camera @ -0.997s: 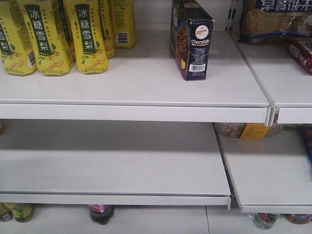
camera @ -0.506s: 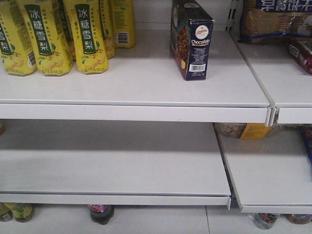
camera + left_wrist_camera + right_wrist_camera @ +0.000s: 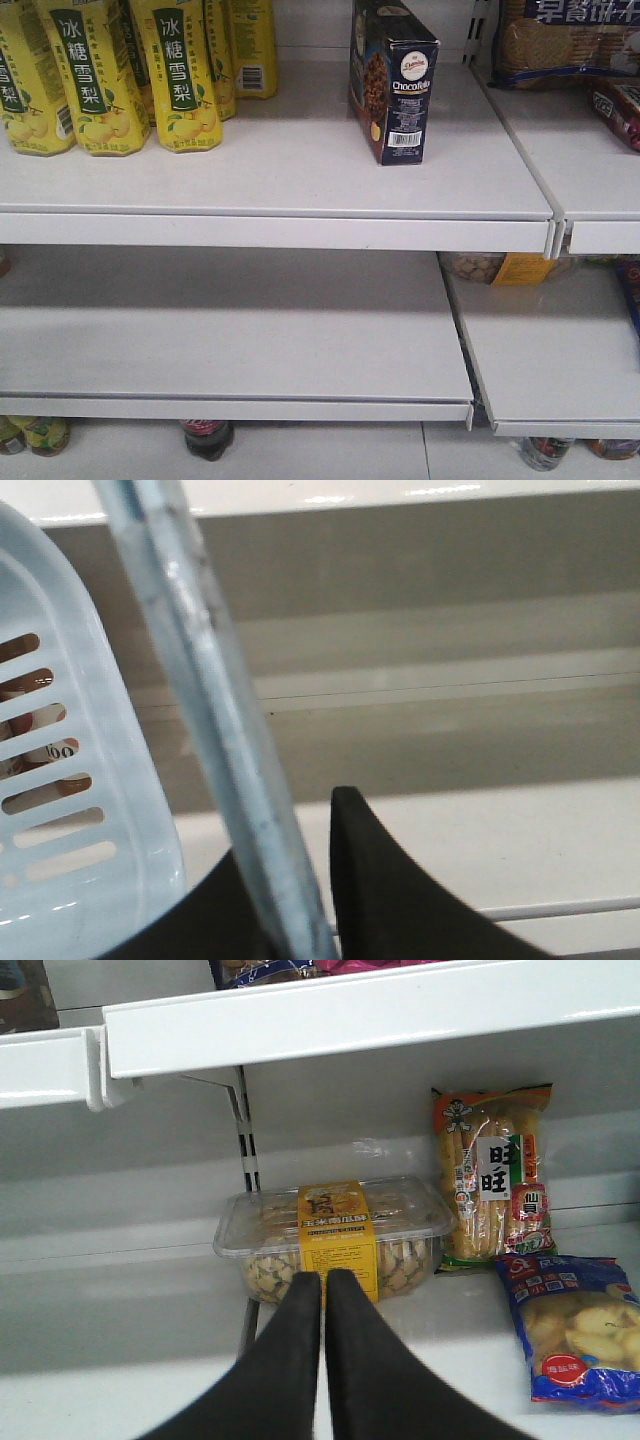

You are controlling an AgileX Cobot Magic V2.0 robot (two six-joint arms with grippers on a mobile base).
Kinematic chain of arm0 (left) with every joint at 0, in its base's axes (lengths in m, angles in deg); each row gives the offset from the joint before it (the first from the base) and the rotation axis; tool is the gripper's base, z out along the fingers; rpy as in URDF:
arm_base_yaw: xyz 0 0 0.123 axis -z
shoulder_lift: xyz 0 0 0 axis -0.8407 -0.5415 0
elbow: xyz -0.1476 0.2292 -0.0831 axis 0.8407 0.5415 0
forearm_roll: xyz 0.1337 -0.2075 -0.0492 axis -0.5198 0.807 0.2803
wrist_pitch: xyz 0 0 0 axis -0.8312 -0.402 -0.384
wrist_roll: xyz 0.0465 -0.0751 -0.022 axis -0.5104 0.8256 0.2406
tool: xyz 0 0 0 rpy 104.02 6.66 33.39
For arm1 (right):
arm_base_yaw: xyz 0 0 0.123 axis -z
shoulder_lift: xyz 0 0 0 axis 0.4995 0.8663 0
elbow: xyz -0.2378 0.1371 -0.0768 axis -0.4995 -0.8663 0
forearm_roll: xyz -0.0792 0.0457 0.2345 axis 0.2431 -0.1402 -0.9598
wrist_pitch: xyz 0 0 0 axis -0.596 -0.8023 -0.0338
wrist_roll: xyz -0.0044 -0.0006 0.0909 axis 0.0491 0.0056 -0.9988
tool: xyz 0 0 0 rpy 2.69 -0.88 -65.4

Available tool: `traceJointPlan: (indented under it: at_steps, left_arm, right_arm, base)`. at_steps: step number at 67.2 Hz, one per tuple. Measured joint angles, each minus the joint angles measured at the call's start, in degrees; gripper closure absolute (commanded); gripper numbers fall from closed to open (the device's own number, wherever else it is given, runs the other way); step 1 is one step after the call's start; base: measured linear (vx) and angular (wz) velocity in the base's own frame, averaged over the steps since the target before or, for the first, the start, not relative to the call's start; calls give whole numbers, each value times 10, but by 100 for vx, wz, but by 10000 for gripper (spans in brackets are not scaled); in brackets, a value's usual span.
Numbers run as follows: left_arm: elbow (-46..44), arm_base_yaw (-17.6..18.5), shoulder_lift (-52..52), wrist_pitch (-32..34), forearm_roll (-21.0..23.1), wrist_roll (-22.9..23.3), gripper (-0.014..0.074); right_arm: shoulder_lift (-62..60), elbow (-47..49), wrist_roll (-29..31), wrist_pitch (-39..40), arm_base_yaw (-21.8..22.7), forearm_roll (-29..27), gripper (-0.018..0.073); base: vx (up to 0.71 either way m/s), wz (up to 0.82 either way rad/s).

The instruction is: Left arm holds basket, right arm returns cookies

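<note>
Front view: the cookies (image 3: 393,85) stand upright on the upper shelf (image 3: 300,170), right of the yellow bottles (image 3: 130,70), with bare shelf around and below. Left wrist view: the left claw (image 3: 300,900) is clamped on the basket (image 3: 90,810) handle (image 3: 215,730). Right wrist view: the right claw (image 3: 323,1290) is closed and empty, pointing at a clear tub (image 3: 340,1235) of biscuits on the lower shelf, snack bags (image 3: 570,1325) alongside.

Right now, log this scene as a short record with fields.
cookies: navy box upright on the upper shelf, nothing gripping it
basket: light blue, slotted wall; handle clamped in the left gripper
right gripper: fingers closed together, holding nothing, aimed at the clear tub
neighbours: yellow drink bottles left of the box
</note>
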Motion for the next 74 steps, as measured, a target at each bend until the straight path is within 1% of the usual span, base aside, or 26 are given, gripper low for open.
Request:
traceJointPlan:
  at_steps: [74]
  left_arm:
    - [0,0,0,0,0,0,603]
  right_arm:
    - [0,0,0,0,0,-1,567]
  base:
    - [0,0]
